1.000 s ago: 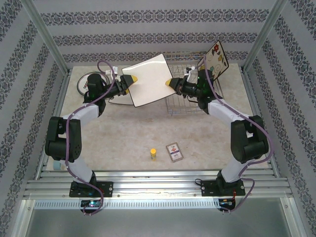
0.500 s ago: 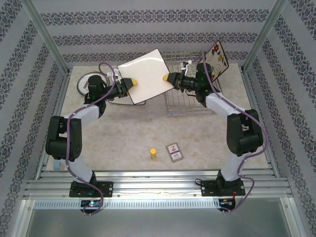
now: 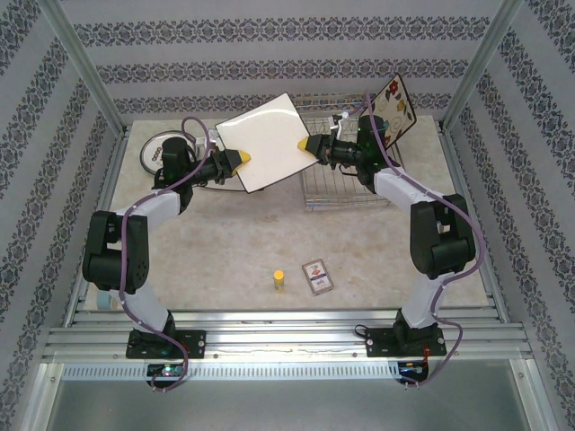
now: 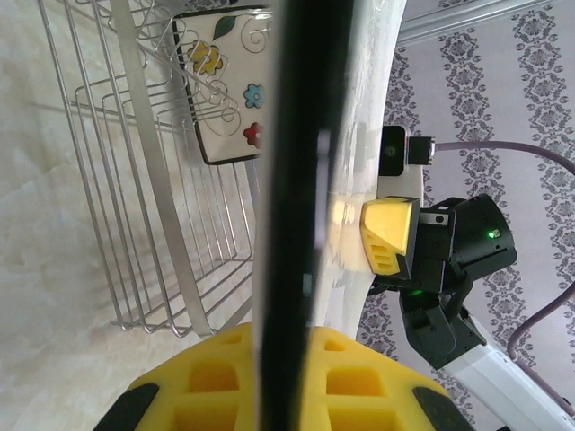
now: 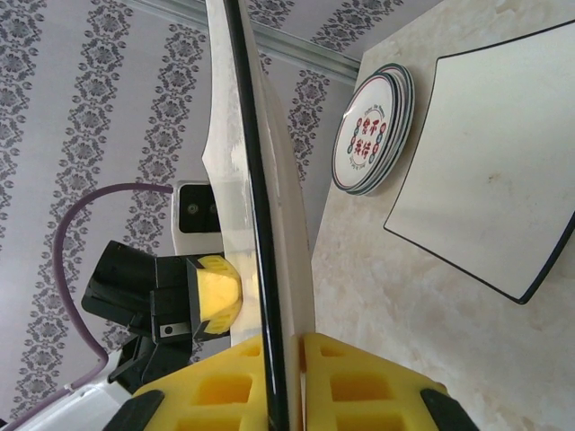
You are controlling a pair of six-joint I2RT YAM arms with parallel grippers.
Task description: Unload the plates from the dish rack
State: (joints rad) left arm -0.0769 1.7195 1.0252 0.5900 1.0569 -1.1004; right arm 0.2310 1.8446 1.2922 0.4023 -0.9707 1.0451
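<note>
Two end effectors pinch one square cream plate (image 3: pixel 262 144) at once: your left end effector (image 3: pixel 241 160) is pressed onto its left edge and your right end effector (image 3: pixel 310 146) onto the opposite edge. The plate hangs tilted in the air, between the dish rack (image 3: pixel 346 184) and the left part of the worktop (image 3: pixel 269 233). This looks like a handover, so do it in order. Confirm that the left pads sit squarely over the rim (the left wrist view shows the dark edge running straight between them), and only then spread the right fingers. Draw the right arm straight back along the plate's plane so it does not twist the plate. A grip at one edge gives a long lever, so I judge the plate may sag or swing once it hangs from the left alone. Move slowly, keep it low, and lay it flat on the second square plate (image 5: pixel 490 171), which lies beside the round plates (image 5: pixel 373 130). Counting: three square plates in all, one held, one flat on the worktop and one flowered square plate (image 3: pixel 395 106) upright at the far right of the rack. There is one stack of round plates, whose number I cannot settle from the rims. Near you lie one card (image 3: pixel 317 276) and one yellow cylinder (image 3: pixel 279 279).
</note>
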